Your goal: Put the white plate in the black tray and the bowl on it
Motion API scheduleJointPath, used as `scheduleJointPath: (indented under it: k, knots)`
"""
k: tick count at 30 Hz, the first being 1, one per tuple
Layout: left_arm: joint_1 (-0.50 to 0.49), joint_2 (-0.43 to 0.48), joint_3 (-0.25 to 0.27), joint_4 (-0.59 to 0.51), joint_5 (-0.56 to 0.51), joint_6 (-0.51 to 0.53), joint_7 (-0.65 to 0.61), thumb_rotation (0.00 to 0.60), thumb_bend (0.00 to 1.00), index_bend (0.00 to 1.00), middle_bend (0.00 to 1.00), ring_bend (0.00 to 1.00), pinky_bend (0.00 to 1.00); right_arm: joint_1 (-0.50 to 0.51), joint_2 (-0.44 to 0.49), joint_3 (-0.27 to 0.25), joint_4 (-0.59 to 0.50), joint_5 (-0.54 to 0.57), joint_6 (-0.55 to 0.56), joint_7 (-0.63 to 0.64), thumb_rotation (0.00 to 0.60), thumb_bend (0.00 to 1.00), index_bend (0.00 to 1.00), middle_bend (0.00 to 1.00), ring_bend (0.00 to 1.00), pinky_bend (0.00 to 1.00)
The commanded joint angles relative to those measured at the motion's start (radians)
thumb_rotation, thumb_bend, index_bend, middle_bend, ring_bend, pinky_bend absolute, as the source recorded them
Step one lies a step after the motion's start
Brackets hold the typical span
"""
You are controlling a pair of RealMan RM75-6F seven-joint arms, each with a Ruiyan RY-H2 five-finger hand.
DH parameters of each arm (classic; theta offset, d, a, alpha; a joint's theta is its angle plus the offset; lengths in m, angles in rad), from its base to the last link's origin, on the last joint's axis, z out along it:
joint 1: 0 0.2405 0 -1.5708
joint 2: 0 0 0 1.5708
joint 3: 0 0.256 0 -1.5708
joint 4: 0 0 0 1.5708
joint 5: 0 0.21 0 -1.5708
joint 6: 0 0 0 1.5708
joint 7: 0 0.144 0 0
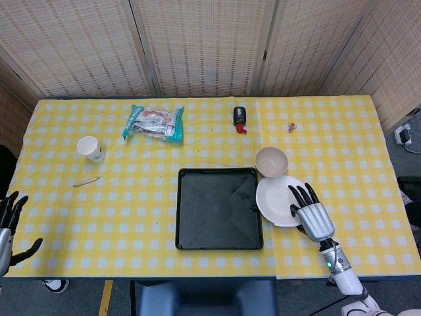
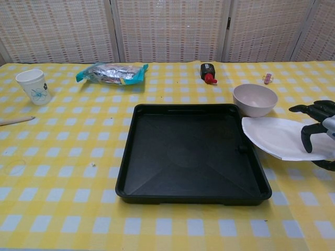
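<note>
I have the white plate pinched at its right edge in my right hand, fingers over the top and thumb beneath. In the chest view it is tilted and lifted off the yellow checked table, its left edge just over the right rim of the black tray. The bowl sits on the table just behind the plate, near the tray's back right corner. My left hand hangs at the table's left edge, fingers spread, holding nothing.

My worry is the grip: I hold only one edge, so I judge the plate could pivot or slip out as I carry it leftward. Its low left edge could also catch the tray rim, or swing back and knock the bowl.
</note>
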State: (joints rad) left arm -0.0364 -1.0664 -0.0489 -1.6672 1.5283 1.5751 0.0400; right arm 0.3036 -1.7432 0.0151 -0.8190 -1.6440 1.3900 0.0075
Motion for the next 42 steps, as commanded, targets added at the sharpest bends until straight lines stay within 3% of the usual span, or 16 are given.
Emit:
scheduleJointPath:
  k: [1,9,14,18,22,30,36,42]
  knots:
    - [0.001,0.000,0.001,-0.001,0.003,0.003,-0.001,0.600,0.27,0.00,0.00,0.00,0.00,-0.015,0.026,-0.002,-0.041,-0.015,0.059,0.001,0.600,0.48,0.74,0.12,0.11,0.00]
    - [0.006,0.003,0.005,-0.005,0.017,0.015,-0.005,0.600,0.27,0.00,0.00,0.00,0.00,-0.071,0.136,-0.030,-0.214,-0.099,0.258,-0.064,0.600,0.48,0.76,0.15,0.11,0.00]
    - [0.008,0.006,0.006,-0.012,0.025,0.021,-0.009,0.600,0.27,0.00,0.00,0.00,0.00,-0.060,0.180,-0.026,-0.311,-0.145,0.300,-0.098,0.600,0.48,0.77,0.16,0.11,0.00]
    - [0.009,0.009,0.006,-0.016,0.028,0.025,-0.015,0.600,0.27,0.00,0.00,0.00,0.00,-0.003,0.197,-0.016,-0.405,-0.163,0.214,-0.167,0.600,0.48,0.77,0.16,0.11,0.00]
    - [0.014,0.025,0.008,-0.039,0.013,0.018,-0.048,0.600,0.27,0.00,0.00,0.00,0.00,0.056,0.162,-0.001,-0.420,-0.141,0.095,-0.181,0.600,0.48,0.77,0.16,0.11,0.00]
    - [0.036,0.053,-0.014,-0.044,-0.009,0.063,-0.103,0.600,0.27,0.00,0.00,0.00,0.00,0.176,0.044,0.041,-0.369,-0.106,-0.086,-0.236,0.600,0.48,0.77,0.16,0.11,0.00]
    - [0.050,0.069,-0.026,-0.032,-0.017,0.089,-0.159,0.600,0.27,0.00,0.00,0.00,0.00,0.226,-0.035,0.058,-0.322,-0.079,-0.147,-0.260,0.600,0.48,0.77,0.15,0.11,0.00]
    - [0.061,0.063,-0.046,0.004,0.015,0.154,-0.235,0.600,0.27,0.00,0.00,0.00,0.00,0.250,-0.089,0.064,-0.256,-0.052,-0.172,-0.237,0.600,0.48,0.70,0.14,0.10,0.00]
